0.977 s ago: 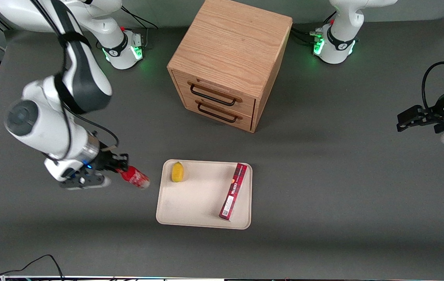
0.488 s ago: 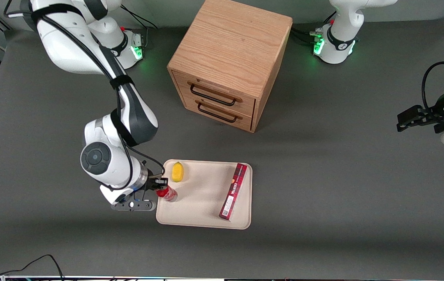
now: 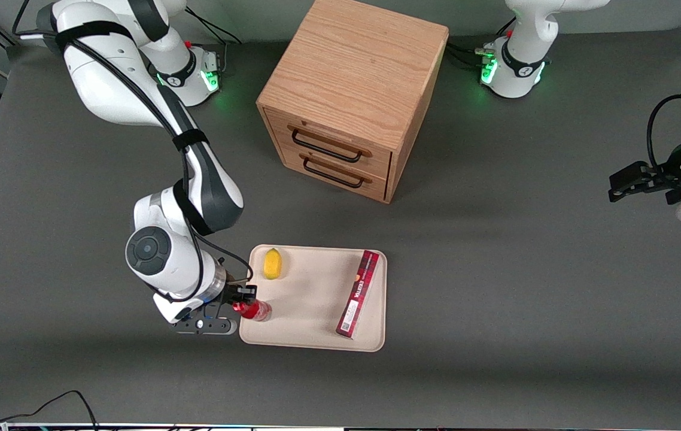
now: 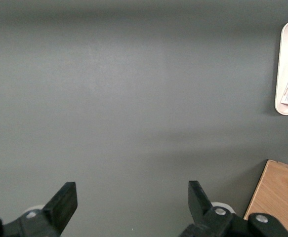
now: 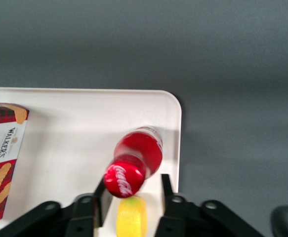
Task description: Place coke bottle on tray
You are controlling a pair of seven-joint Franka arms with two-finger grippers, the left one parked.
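Observation:
The coke bottle is a small red bottle with a red cap. It stands on the cream tray, close to the rim at the working arm's end. My right gripper is at that rim, over the bottle's cap. In the right wrist view the bottle is between the gripper's fingers; the cap is against one finger and a gap shows before the other. The fingers are open. The tray lies under the bottle.
A yellow lemon and a long dark-red biscuit box also lie on the tray. A wooden two-drawer cabinet stands farther from the front camera. The left wrist view shows the tray's edge.
The arm carried the bottle from the bare table over the tray's rim, then lowered it a little nearer the front camera. The fingers now stand apart around the cap.

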